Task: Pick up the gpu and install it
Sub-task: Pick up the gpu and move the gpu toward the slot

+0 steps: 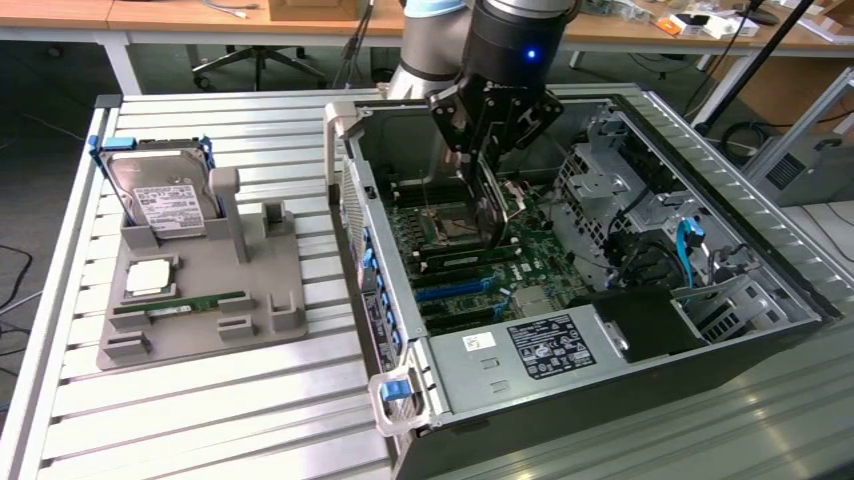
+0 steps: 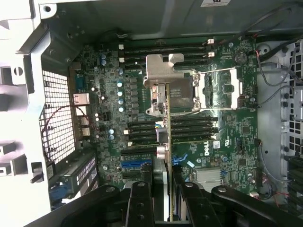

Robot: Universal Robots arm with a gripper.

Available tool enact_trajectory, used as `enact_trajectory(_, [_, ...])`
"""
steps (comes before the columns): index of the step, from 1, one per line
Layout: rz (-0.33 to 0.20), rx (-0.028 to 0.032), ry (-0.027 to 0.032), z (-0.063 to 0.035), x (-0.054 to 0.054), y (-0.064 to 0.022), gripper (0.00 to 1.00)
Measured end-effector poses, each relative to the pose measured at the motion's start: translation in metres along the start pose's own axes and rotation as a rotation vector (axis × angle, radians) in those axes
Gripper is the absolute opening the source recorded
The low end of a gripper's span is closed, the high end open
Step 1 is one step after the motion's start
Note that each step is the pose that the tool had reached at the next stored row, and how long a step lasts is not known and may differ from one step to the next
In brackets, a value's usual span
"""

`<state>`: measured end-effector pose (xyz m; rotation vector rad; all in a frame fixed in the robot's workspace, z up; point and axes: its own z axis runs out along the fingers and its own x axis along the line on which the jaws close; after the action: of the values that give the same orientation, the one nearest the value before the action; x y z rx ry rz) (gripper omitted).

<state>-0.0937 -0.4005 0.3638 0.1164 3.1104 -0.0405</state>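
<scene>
Our black end effector (image 1: 483, 160) pinches the thin green gpu card (image 1: 494, 215) edge-on over the green motherboard (image 1: 541, 255). Tilted, we think it could miss the blue slot (image 1: 454, 288), hard to make out here, and jam

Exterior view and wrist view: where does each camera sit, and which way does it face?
Exterior view: off the arm, raised, looking down on the open computer case and grey parts stand; the arm and jaws show.
Wrist view: on the wrist, looking along the jaws into the case at the motherboard; the black jaws show.
Shared: the gpu, gripped edge-on over the motherboard.
</scene>
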Motion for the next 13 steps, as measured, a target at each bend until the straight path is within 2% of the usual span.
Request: enact_trajectory(13, [0.000,0.0000,0.0000,0.0019,-0.0044,0.0004,0.27])
